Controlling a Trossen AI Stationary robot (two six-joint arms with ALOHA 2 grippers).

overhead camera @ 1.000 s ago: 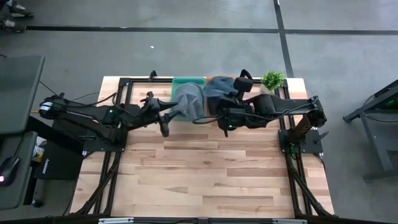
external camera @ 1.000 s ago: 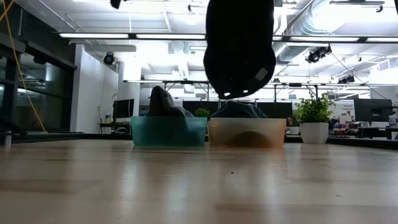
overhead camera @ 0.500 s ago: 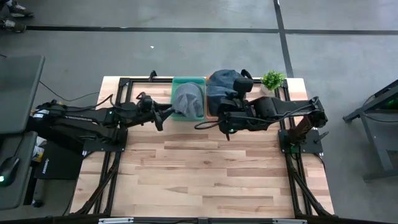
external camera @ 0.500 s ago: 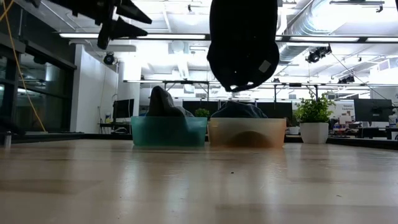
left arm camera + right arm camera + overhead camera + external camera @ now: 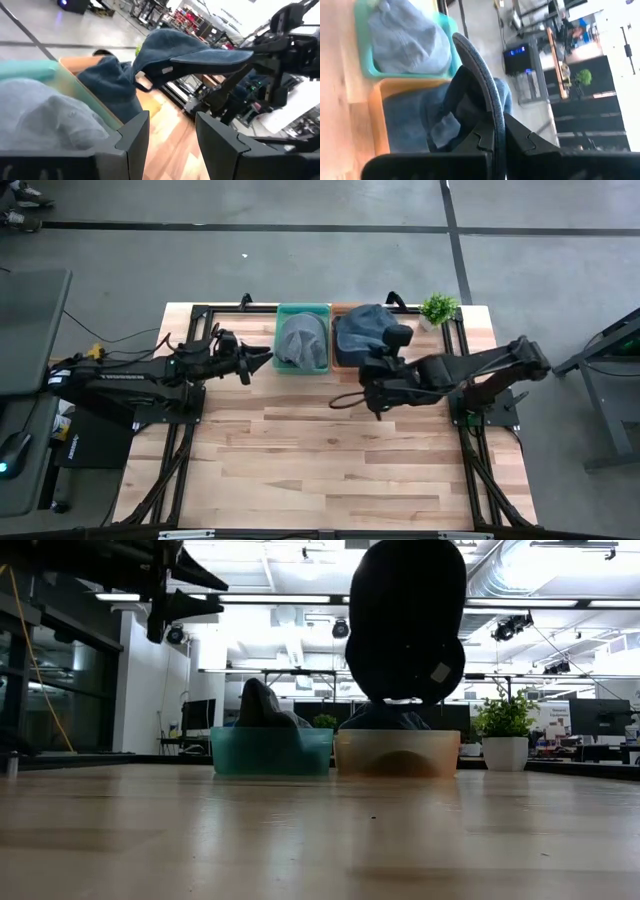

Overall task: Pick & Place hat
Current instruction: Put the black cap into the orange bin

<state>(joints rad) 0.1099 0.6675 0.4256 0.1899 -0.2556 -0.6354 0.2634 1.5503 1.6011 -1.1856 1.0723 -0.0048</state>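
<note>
A dark blue cap (image 5: 360,326) is held in the air over the orange bin (image 5: 398,753) by my right gripper (image 5: 499,146), which is shut on it. It also shows in the low view (image 5: 405,625) and in the left wrist view (image 5: 175,49). More blue hats (image 5: 405,127) lie in the orange bin. Grey hats (image 5: 300,340) lie in the teal bin (image 5: 270,752). My left gripper (image 5: 266,356) is open and empty, just left of the teal bin, high above the table (image 5: 205,585). My right gripper pinches the cap's brim (image 5: 492,112) between its two fingers, at the brim's edge. The fingers come about level from the table's near right side (image 5: 235,57). The cap is lifted clear, and its crown (image 5: 400,650) hangs below the brim over the orange bin.
A small potted plant (image 5: 438,308) stands at the far right corner, next to the orange bin. Black frame rails (image 5: 190,430) run along both sides of the table. The wooden table (image 5: 330,470) stretches toward the near edge.
My left gripper has drawn back from the teal bin toward the table's left edge and is open; the grey hat now lies still in the bin. My right gripper has carried the blue cap a little toward the near and right edges, still clear of the bins.
</note>
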